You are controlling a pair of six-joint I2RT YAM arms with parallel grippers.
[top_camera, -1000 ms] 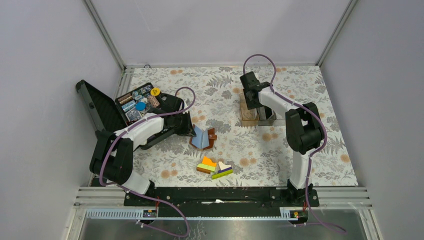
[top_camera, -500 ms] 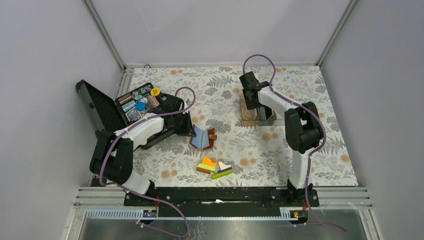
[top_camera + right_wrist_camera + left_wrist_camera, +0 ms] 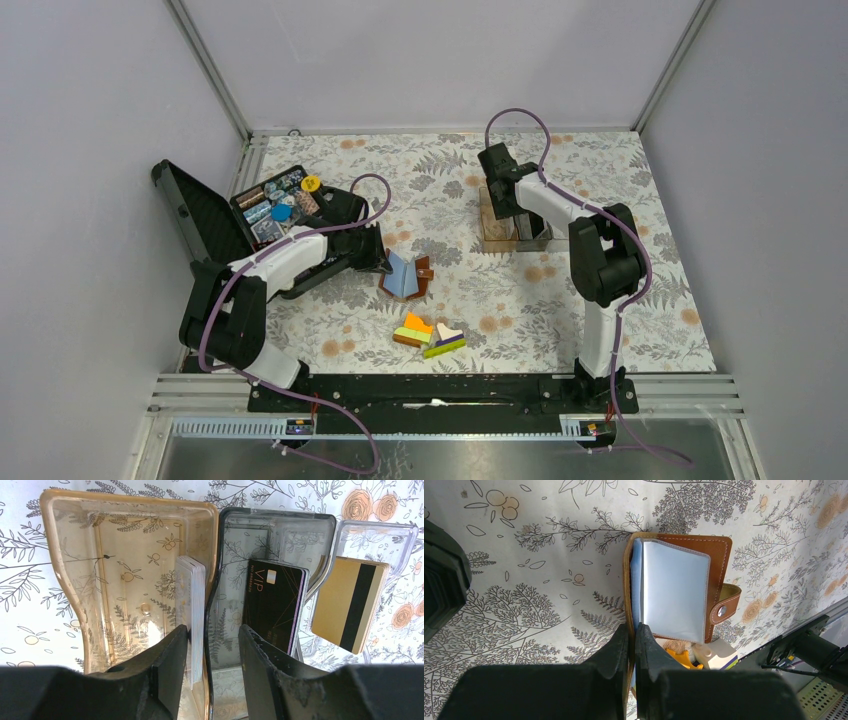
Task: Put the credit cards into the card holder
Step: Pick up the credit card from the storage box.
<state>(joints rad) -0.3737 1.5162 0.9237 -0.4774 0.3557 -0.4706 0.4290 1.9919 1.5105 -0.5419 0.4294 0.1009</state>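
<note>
The brown leather card holder [image 3: 719, 550] lies open on the floral mat, its clear sleeves [image 3: 674, 590] facing up; it also shows in the top view [image 3: 405, 277]. My left gripper [image 3: 634, 628] is shut on the holder's left cover edge. My right gripper [image 3: 212, 628] is open and reaches down into the compartment boxes [image 3: 515, 230]. It straddles a stack of whitish credit cards [image 3: 192, 600] and the wall between the amber box [image 3: 70, 570] and the dark box [image 3: 275, 517]. Black VIP cards [image 3: 272, 605] stand in the dark box. Gold cards [image 3: 350, 605] stand in the clear box [image 3: 380, 527].
Orange, green and purple blocks [image 3: 428, 335] lie just in front of the holder and peek into the left wrist view [image 3: 681, 657]. An open black tool case [image 3: 270, 212] with small parts sits at the back left, beside my left arm.
</note>
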